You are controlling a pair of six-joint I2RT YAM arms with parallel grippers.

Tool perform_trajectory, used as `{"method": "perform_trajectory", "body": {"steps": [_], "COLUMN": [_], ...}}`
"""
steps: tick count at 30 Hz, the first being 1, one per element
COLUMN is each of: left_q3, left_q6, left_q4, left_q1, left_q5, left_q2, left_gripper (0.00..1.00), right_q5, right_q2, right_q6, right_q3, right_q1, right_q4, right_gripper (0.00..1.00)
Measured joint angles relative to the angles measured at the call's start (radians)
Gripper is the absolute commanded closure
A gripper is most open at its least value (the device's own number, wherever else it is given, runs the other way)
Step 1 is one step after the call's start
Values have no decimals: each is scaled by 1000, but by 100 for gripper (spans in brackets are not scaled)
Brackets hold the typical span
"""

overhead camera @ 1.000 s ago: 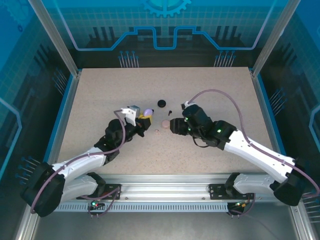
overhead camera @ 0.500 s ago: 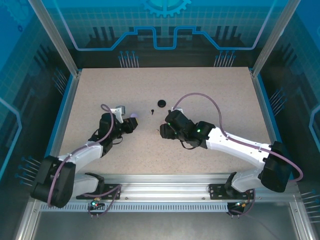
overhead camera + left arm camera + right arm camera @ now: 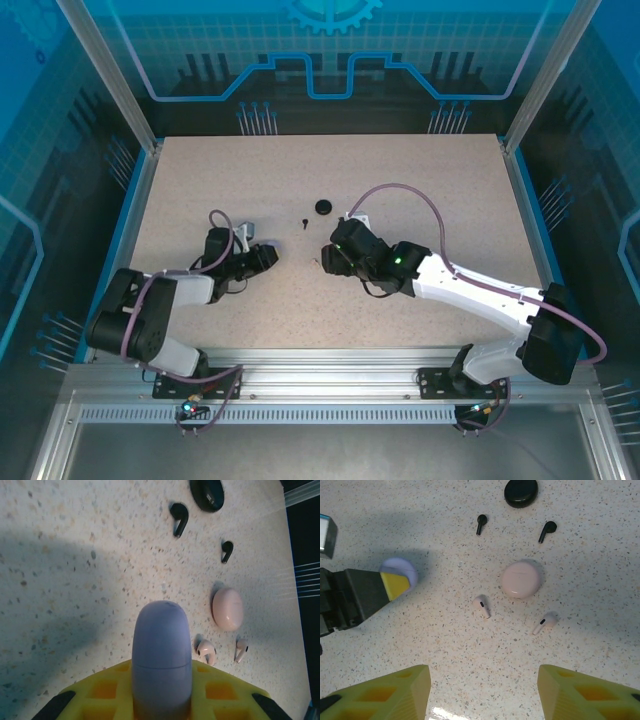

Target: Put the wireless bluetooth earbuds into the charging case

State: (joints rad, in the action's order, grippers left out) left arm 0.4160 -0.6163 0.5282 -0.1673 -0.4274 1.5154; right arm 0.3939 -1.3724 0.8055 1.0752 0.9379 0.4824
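The lilac case (image 3: 161, 645) is gripped by the left hand (image 3: 162, 700), while the right hand (image 3: 482, 690) is spread apart, the pink case (image 3: 521, 580) seen near its 1 o'clock.

Overhead view looks down from behind; close wrist views share pink case (image 3: 227, 609).

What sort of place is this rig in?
Probably a lab robot test cell: aluminium frame posts and blue printed panels wall in a speckled table, and the left arm and right arm sit on a rail at its near edge.
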Motion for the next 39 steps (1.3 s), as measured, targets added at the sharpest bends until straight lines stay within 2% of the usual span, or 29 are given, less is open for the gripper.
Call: {"method": "perform_trajectory", "body": {"steps": [6,10,13,23,28,39], "left_q3": [0,0,0,1,8,32], "left_q6": [-23,-39,-40,-37,-23,6], "left_q4": [56,80,88,75,9,-203], "left_q1": [0,3,4,8,29,80], "left_q5": [-35,-42,-42,-41,-20,53], "left_q2": [85,117,122,110,72,-91], "left_gripper": [100,93,84,67,61,58], "right_q5": [6,11,12,18,18,18], "right_q2": [-1,-3,-5,-5,-5,-11], "right_q6": [0,0,-1,-1,-1,-22], "right_q3": [0,3,11,13,16,54], "right_q1": [0,0,0,0,0,-6], "right_q4": [7,14,17,18,24,51], "right_gripper": [40,40,40,39,38,31]}}
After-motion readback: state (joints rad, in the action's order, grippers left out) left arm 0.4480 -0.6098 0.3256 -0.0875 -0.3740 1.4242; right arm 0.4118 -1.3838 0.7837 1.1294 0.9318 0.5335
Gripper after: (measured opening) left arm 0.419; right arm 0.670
